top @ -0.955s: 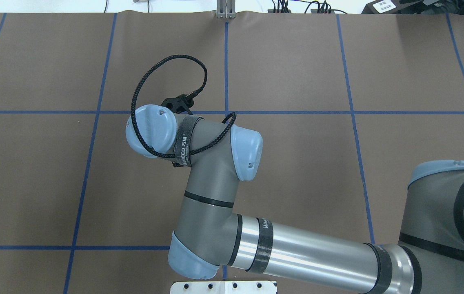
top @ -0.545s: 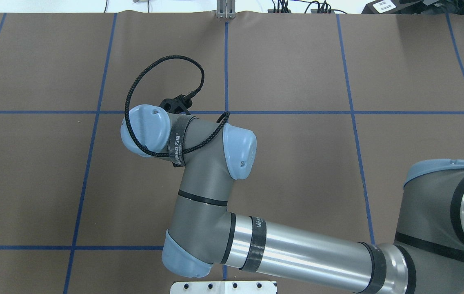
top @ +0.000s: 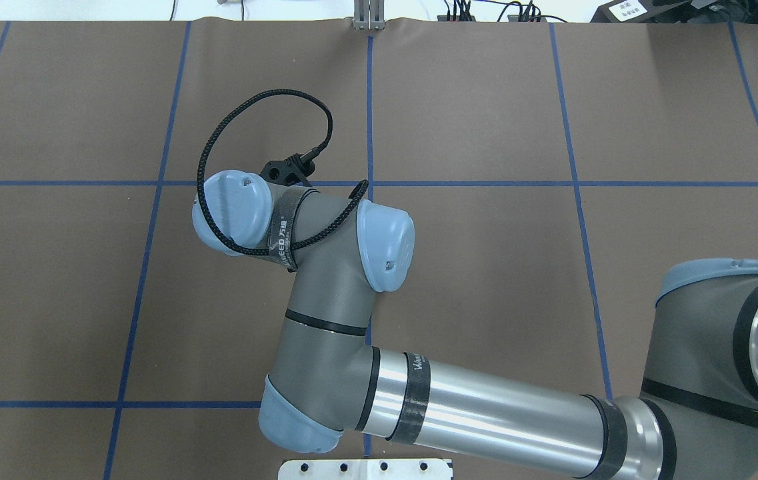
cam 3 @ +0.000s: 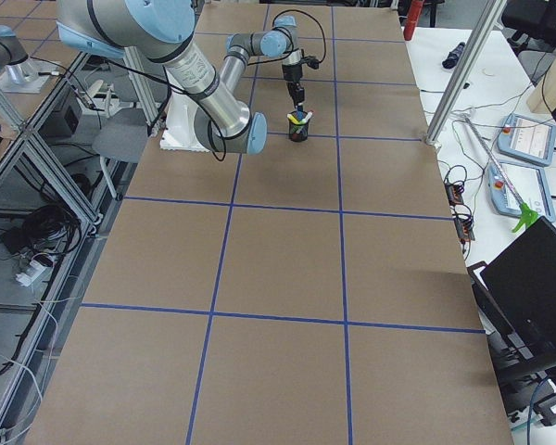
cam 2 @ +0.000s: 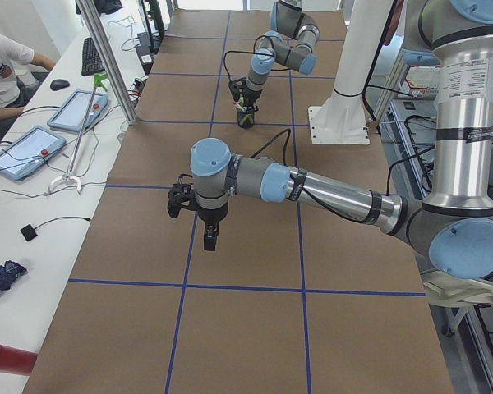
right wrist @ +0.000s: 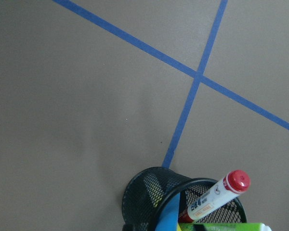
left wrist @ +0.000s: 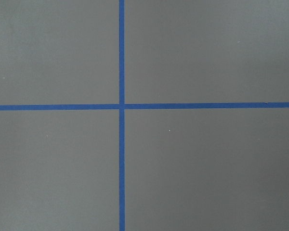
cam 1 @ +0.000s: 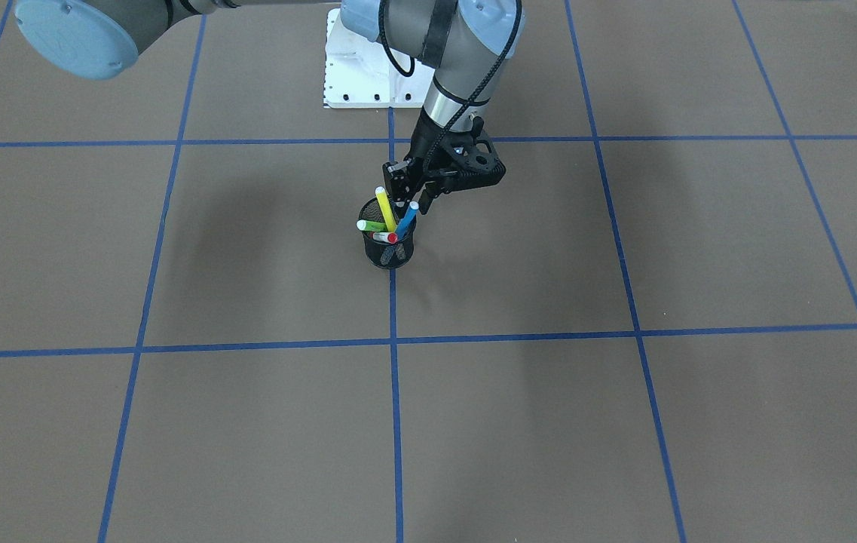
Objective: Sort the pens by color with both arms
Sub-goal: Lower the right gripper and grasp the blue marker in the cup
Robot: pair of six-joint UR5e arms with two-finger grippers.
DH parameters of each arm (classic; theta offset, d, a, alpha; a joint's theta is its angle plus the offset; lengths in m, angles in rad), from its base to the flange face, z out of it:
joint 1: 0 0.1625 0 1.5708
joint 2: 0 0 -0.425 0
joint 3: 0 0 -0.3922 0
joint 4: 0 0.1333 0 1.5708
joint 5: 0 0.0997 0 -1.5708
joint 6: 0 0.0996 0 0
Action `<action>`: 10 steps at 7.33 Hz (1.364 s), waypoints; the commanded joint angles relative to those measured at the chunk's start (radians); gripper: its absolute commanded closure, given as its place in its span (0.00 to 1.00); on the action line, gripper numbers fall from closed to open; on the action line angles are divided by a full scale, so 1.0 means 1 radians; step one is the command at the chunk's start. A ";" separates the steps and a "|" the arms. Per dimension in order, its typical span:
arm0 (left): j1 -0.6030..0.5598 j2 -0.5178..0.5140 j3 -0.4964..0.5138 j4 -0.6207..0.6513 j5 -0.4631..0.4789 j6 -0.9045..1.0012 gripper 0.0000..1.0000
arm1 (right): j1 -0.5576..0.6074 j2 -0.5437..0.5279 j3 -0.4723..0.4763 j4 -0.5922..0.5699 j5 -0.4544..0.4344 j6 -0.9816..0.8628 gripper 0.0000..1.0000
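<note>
A black mesh cup (cam 1: 389, 253) stands on a blue tape line at mid-table. It holds the pens: yellow (cam 1: 384, 210), blue (cam 1: 407, 217), light green (cam 1: 371, 225) and white with a red cap (cam 1: 385, 237). My right gripper (cam 1: 411, 194) hangs just above the pen tops, fingers apart, holding nothing. The right wrist view looks down on the cup (right wrist: 144, 185) and the red-capped pen (right wrist: 216, 195). In the overhead view the right arm (top: 325, 293) hides cup and gripper. My left gripper (cam 2: 209, 240) shows only in the exterior left view, over bare table; I cannot tell its state.
The brown table is marked with a blue tape grid (left wrist: 121, 106). The white pedestal base (cam 1: 368, 68) stands behind the cup. A metal post (top: 369, 17) rises at the far edge. A person (cam 2: 8, 57) sits at a side bench with tablets (cam 2: 78, 111).
In the overhead view the right arm's wrist and elbow have shifted slightly left. The pens and cup stay hidden there.
</note>
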State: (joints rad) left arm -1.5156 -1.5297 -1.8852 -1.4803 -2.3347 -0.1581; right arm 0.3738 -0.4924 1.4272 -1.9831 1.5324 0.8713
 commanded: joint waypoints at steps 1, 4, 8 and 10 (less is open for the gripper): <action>0.000 0.003 0.001 0.000 0.000 0.000 0.00 | -0.003 0.000 -0.002 0.000 -0.006 0.000 0.72; 0.000 0.008 0.000 0.000 0.000 0.002 0.00 | -0.009 -0.003 -0.001 -0.002 -0.023 0.003 1.00; 0.000 0.008 0.000 -0.002 0.000 0.000 0.00 | -0.007 0.003 0.085 -0.074 -0.029 0.003 1.00; 0.000 0.006 0.000 -0.002 -0.002 0.000 0.00 | -0.007 0.008 0.154 -0.124 -0.029 0.003 1.00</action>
State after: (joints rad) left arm -1.5156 -1.5219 -1.8850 -1.4816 -2.3351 -0.1578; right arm 0.3664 -0.4871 1.5407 -2.0820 1.5034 0.8744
